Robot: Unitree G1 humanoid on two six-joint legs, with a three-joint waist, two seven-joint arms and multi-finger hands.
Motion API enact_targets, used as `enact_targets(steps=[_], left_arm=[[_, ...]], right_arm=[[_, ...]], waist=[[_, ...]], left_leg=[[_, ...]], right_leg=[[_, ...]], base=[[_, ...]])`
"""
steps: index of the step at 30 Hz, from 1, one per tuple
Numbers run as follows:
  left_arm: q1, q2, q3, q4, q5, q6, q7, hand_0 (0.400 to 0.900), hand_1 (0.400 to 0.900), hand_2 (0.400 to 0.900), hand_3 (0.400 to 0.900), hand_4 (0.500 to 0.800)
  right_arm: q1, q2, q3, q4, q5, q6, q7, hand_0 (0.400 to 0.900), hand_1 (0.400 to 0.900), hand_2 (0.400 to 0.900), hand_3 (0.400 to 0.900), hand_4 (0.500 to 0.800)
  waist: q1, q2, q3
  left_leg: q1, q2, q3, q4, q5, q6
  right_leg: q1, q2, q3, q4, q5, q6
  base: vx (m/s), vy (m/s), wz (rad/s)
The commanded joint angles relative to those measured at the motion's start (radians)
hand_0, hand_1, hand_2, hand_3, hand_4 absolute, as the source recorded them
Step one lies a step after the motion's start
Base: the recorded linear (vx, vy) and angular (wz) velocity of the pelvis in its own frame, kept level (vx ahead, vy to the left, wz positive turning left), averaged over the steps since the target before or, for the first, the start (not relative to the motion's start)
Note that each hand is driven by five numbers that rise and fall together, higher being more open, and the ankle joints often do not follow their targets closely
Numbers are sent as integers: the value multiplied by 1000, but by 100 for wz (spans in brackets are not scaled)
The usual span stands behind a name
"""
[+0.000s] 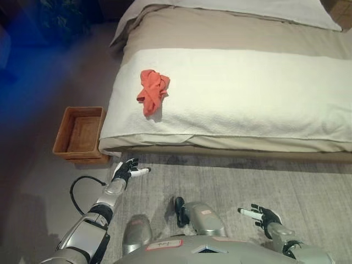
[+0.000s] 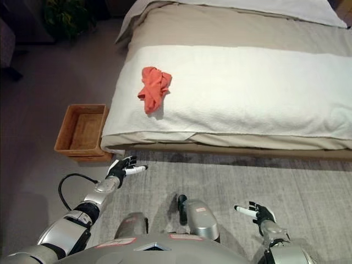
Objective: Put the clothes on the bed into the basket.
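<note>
A crumpled orange-red garment lies on the white blanket near the foot corner of the bed. A brown wicker basket stands on the floor beside the bed's left corner, with nothing inside. My left hand hovers low over the rug just right of the basket, below the bed's edge, fingers straight and holding nothing. Over the rug at the lower right, my right hand is held out with its fingers extended, also holding nothing.
A grey rug covers the floor in front of the bed. A dark potted plant stands at the far left by the bed's head. A pillow lies at the top of the bed.
</note>
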Motion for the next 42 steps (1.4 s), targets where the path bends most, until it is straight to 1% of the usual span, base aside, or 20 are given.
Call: enact_targets(steps=[1, 3, 4, 5, 6, 8, 10, 11, 12, 13, 14, 17, 19, 22, 25, 28, 32, 36, 38, 42], left_arm=[[-77, 68, 35, -70, -1, -60, 20, 900, 900, 900, 900, 800], [-68, 71, 36, -62, -4, -61, 21, 900, 900, 900, 900, 800], [-65, 74, 40, -58, -1, -60, 20, 900, 900, 900, 900, 800], [-57, 73, 41, -54, 1, -62, 19, 900, 900, 900, 900, 800], [-48, 74, 47, -53, 4, -63, 19, 900, 900, 900, 900, 800], [-30, 77, 62, -49, 8, -68, 18, 900, 900, 900, 900, 800], [-13, 76, 73, -50, 10, -70, 17, 900, 900, 900, 900, 800], [-6, 81, 75, -61, 18, -71, 19, 900, 900, 900, 900, 800], [5, 93, 81, -76, 28, -70, 21, 900, 900, 900, 900, 800], [0, 97, 77, -90, 54, -69, 26, 900, 900, 900, 900, 800], [-16, 100, 67, -78, 83, -67, 33, 900, 900, 900, 900, 800], [-80, 114, 62, -6, 158, -62, 79, 900, 900, 900, 900, 800], [-143, 129, 46, -3, 196, -61, 126, 900, 900, 900, 900, 800], [-308, 167, 11, 91, 290, -40, 247, 900, 900, 900, 900, 800], [-439, 185, -1, 140, 281, -26, 301, 900, 900, 900, 900, 800], [-552, 233, -20, 148, 290, -18, 342, 900, 900, 900, 900, 800], [-616, 269, -24, 131, 317, -12, 386, 900, 900, 900, 900, 800], [-644, 325, -41, 102, 403, 4, 450, 900, 900, 900, 900, 800], [-662, 360, -49, 125, 453, 27, 481, 900, 900, 900, 900, 800], [-689, 392, -29, 176, 442, 44, 501, 900, 900, 900, 900, 800]], right_arm=[[64, -65, -3, 40, 10, -5, -18, 900, 900, 900, 900, 800], [71, -64, -9, 52, -3, -4, -18, 900, 900, 900, 900, 800], [71, -64, -11, 55, -7, -4, -19, 900, 900, 900, 900, 800], [76, -68, -15, 55, -11, -6, -19, 900, 900, 900, 900, 800], [80, -73, -19, 53, -17, -9, -19, 900, 900, 900, 900, 800], [76, -80, -15, 49, -27, -12, -17, 900, 900, 900, 900, 800], [70, -81, -8, 45, -33, -15, -11, 900, 900, 900, 900, 800], [61, -84, 2, 35, -36, -17, -4, 900, 900, 900, 900, 800], [50, -88, 17, 28, -46, -16, -1, 900, 900, 900, 900, 800], [43, -91, 31, 16, -54, -18, 3, 900, 900, 900, 900, 800], [22, -100, 36, 12, -55, -18, 8, 900, 900, 900, 900, 800], [-21, -102, 60, -9, -68, -14, 15, 900, 900, 900, 900, 800], [-43, -102, 80, -18, -76, -14, 8, 900, 900, 900, 900, 800], [-69, -99, 111, -34, -74, -20, 2, 900, 900, 900, 900, 800], [-99, -94, 131, -19, -61, -15, -12, 900, 900, 900, 900, 800], [-114, -82, 153, -3, -40, -7, -16, 900, 900, 900, 900, 800], [-106, -51, 155, 28, -14, -2, -20, 900, 900, 900, 900, 800], [-85, -26, 149, 60, 1, 0, -16, 900, 900, 900, 900, 800], [-76, -23, 152, 66, 5, 1, -15, 900, 900, 900, 900, 800], [-81, -36, 154, 69, 0, 1, -17, 900, 900, 900, 900, 800]], waist=[[34, 11, 30], [55, 32, 24], [61, 52, 19], [69, 60, 21], [73, 70, 16], [86, 77, 10], [86, 91, -6], [86, 97, -14], [90, 100, -21], [99, 105, -27], [95, 101, -28], [104, 80, -43], [108, 61, -39], [95, 18, -30], [87, -9, -5], [81, -34, 31], [86, -54, 62], [92, -76, 67], [86, -78, 64], [78, -81, 63]], left_leg=[[-80, 20, 109, -217, -61, 133], [-47, 82, 85, -552, -9, 129], [-46, 109, 67, -693, 22, 122], [-16, 136, 67, -822, 74, 107], [-16, 165, 64, -898, 96, 94], [8, 185, 63, -1002, 119, 76], [29, 199, 84, -1003, 129, 60], [38, 198, 89, -956, 120, 60], [30, 193, 83, -908, 91, 64], [31, 184, 62, -903, 88, 66], [28, 174, 71, -887, 69, 69], [20, 132, 79, -861, 30, 90], [-11, 125, 92, -847, 25, 93], [-107, 141, 108, -830, 33, 87], [-184, 147, 99, -818, 37, 86], [-240, 153, 84, -803, 44, 82], [-286, 155, 76, -770, 32, 83], [-310, 168, 80, -719, 6, 84], [-316, 171, 81, -705, -5, 83], [-334, 168, 81, -675, -22, 85]], right_leg=[[133, 19, 122, -165, 175, 47], [173, 28, 149, -168, 139, 67], [190, 44, 169, -174, 122, 74], [219, 45, 191, -173, 98, 76], [234, 44, 207, -172, 79, 80], [266, 32, 248, -161, 42, 83], [294, 24, 278, -159, 17, 90], [297, 19, 294, -154, 10, 97], [297, 2, 307, -152, -5, 105], [300, -16, 319, -153, -15, 110], [297, -37, 329, -144, -19, 118], [286, -100, 380, -159, -8, 156], [242, -116, 398, -183, 11, 173], [150, -126, 395, -214, 38, 190], [76, -128, 386, -231, 72, 201], [33, -127, 364, -243, 98, 208], [11, -132, 347, -253, 118, 217], [3, -144, 334, -249, 126, 225], [1, -150, 322, -258, 132, 231], [-1, -158, 325, -263, 139, 237]], base=[[328, 202, -82], [382, 255, -79], [394, 258, -76], [384, 250, -81], [360, 204, -82], [324, 178, -89], [222, 199, -104], [123, 208, -120], [153, 238, -112], [91, 225, -81], [136, 238, -76], [73, 172, -84], [-141, 58, -53], [-254, -4, -15], [-190, -12, 3], [-142, -10, 7], [-79, 10, -5], [-7, -1, -13], [-6, 27, -6], [-5, 44, -12]])
